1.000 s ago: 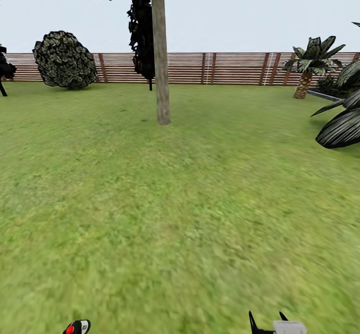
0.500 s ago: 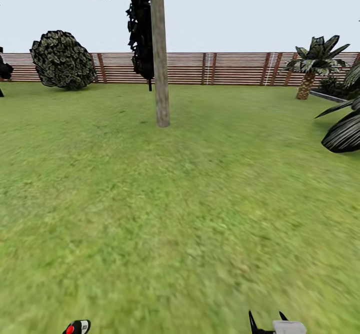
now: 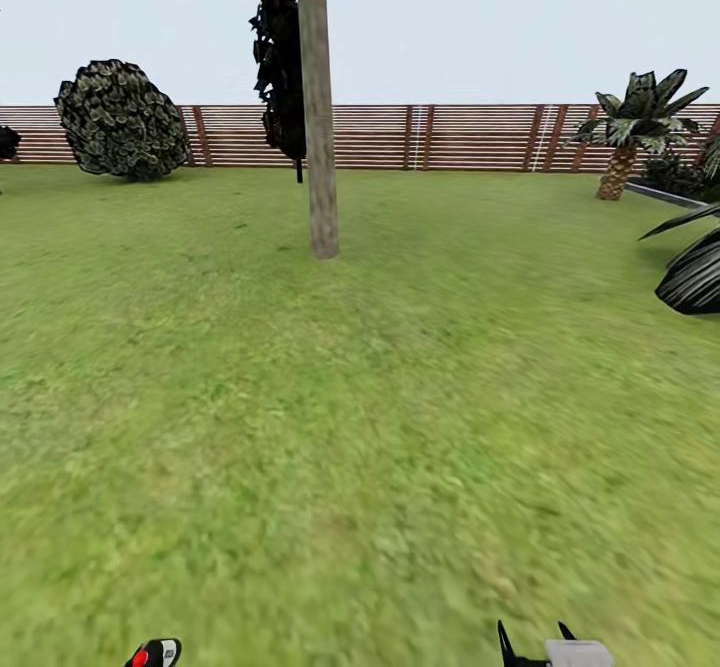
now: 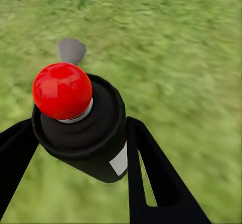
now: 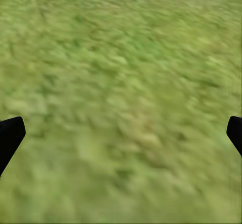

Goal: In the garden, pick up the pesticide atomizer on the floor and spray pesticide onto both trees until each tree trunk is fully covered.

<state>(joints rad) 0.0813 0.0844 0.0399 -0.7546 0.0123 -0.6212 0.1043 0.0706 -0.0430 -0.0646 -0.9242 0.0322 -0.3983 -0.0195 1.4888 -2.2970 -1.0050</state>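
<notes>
Head view: grass lawn fills most of frame, slatted wooden fence across the back, tree trunk at 12 o'clock, round bush at 10, palm-like plant at 2. Left end effector is clamped on the pesticide atomizer, red cap up, at 7. Right end effector spread wide, empty, over grass.

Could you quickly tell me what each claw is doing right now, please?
Left claw: shut on the atomizer, red knob facing the camera.
Right claw: open, holding nothing, grass between its fingers.
</notes>
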